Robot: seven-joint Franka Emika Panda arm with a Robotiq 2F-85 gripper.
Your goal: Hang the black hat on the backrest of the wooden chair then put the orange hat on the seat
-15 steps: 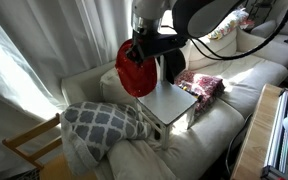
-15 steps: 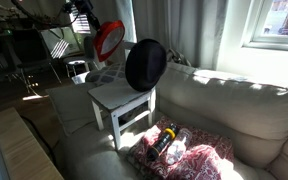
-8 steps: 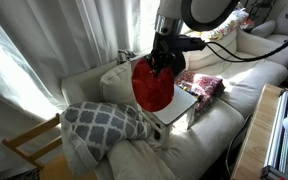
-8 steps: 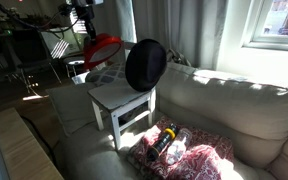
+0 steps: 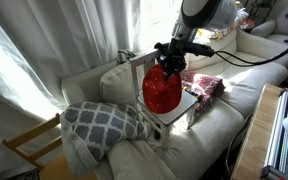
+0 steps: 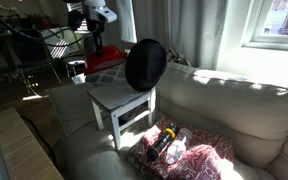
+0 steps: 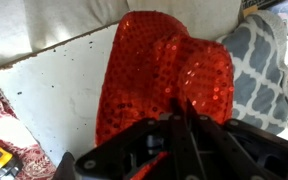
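Note:
My gripper (image 5: 170, 63) is shut on the orange hat (image 5: 162, 89), a red sequined hat that hangs from the fingers just above the pale chair's seat (image 5: 181, 107). In the wrist view the orange hat (image 7: 164, 70) drapes over the white seat board (image 7: 59, 85), with the shut gripper (image 7: 180, 118) pinching its edge. The black hat (image 6: 145, 65) hangs on the chair's backrest and covers only one end of it. In that exterior view the orange hat (image 6: 106, 61) shows low behind the seat (image 6: 124, 99), under the gripper (image 6: 96, 44).
The chair stands on a pale sofa (image 5: 214, 130). A grey-and-white patterned cushion (image 5: 104, 122) lies beside it, and a pink-patterned cloth (image 6: 184, 150) on the other side. A bare yellow-wood chair frame (image 5: 29, 140) stands by the curtain (image 5: 24, 50).
The gripper has carried the orange hat sideways over the chair and lowered it toward the seat. The black hat has stayed on the backrest.

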